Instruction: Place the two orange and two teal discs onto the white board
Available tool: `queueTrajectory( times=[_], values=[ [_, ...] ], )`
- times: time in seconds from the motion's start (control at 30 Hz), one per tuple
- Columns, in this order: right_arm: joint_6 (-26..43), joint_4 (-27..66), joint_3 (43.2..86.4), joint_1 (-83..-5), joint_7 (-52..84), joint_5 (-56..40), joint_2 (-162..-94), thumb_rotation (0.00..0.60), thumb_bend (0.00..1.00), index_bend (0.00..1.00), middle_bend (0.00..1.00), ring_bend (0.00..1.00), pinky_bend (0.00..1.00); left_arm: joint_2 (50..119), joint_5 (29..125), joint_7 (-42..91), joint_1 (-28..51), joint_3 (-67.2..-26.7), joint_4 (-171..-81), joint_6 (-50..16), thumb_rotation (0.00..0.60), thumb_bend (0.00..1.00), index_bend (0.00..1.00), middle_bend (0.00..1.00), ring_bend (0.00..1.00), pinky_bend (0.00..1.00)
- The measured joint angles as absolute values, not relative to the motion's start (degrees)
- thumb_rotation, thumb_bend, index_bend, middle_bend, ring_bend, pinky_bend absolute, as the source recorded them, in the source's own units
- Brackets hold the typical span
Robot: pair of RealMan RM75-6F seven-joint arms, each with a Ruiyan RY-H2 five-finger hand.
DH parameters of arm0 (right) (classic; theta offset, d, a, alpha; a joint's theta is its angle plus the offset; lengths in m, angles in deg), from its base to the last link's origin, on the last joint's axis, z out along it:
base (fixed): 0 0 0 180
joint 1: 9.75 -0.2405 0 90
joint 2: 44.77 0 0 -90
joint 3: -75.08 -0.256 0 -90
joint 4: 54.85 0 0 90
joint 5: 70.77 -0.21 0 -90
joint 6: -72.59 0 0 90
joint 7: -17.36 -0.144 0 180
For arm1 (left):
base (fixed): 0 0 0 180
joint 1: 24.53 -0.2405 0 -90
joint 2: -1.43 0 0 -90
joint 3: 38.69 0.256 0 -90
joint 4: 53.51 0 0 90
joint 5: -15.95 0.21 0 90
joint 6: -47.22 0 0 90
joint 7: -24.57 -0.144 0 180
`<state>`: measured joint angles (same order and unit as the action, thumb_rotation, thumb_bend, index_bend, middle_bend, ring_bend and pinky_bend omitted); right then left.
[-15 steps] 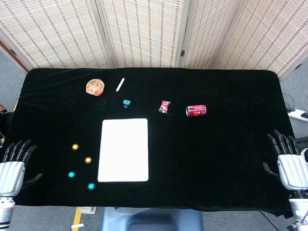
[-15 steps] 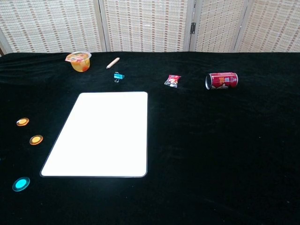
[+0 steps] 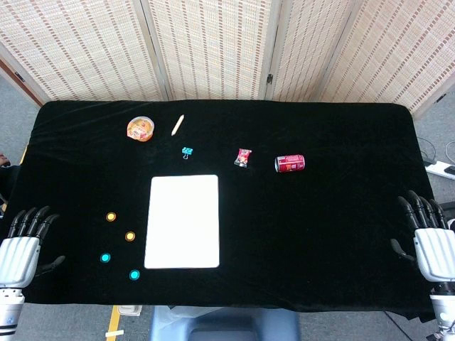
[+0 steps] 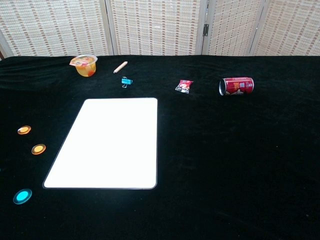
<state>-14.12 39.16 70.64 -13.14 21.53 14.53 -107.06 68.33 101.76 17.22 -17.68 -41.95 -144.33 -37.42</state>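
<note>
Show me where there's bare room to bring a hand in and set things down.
The board is bare, and so is the cloth from its right edge to the right hand, below the can. The crowded spot is left of the board, where the orange discs and teal discs lie.

Four discs (image 3: 119, 246) (flat) left of white board (image 3: 183, 221)
</note>
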Motion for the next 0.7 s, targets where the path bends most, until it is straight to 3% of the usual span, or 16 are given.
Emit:
queueTrajectory(
  times=[0.17,0.7],
  values=[
    [-14.57,39.32,70.58,-13.08,21.67,15.21,-106.71,0.600,0.35,0.00,0.02,0.05,0.00,68.35,102.42,18.16,-15.74,-42.38,-143.80,-35.31,0.600,0.28,0.26,0.13,0.08,0.00],
    [-14.79,40.17,70.73,-12.80,22.11,15.45,-105.60,0.600,0.35,0.00,0.02,0.05,0.00,72.28,99.05,25.02,-4.08,-45.05,-132.81,-17.87,0.600,0.35,0.37,0.13,0.06,0.00]
  ],
)
